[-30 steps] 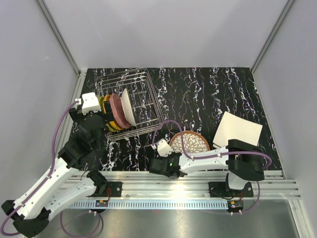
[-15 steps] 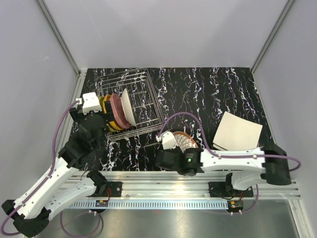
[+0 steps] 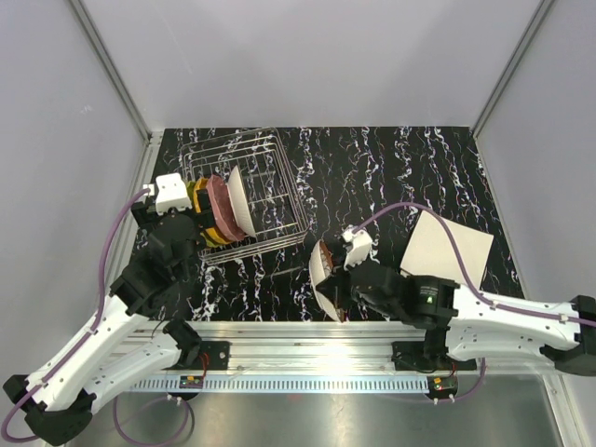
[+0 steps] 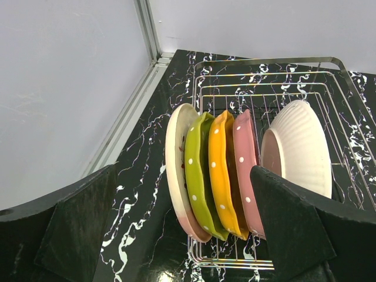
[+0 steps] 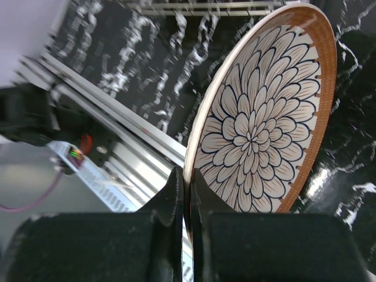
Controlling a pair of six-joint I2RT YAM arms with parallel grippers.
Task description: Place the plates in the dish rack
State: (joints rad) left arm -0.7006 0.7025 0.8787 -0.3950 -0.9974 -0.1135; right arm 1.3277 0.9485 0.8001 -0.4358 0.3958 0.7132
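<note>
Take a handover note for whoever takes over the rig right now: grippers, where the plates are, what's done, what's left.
The left gripper has open, empty jaws and faces the dish rack.
The right gripper has its jaws shut on the rim of the petal-patterned plate, tipped on edge to the right of the rack.
Done: five plates stand on edge in the rack.
Left: rack the petal-patterned plate, then the cream square plate lying flat at the right of the table.

I can't read anything here: no lettering, brand or number on the racked plates (image 4: 223,176), the petal plate (image 5: 264,117), the rack (image 4: 282,88) or the table (image 3: 419,168).
</note>
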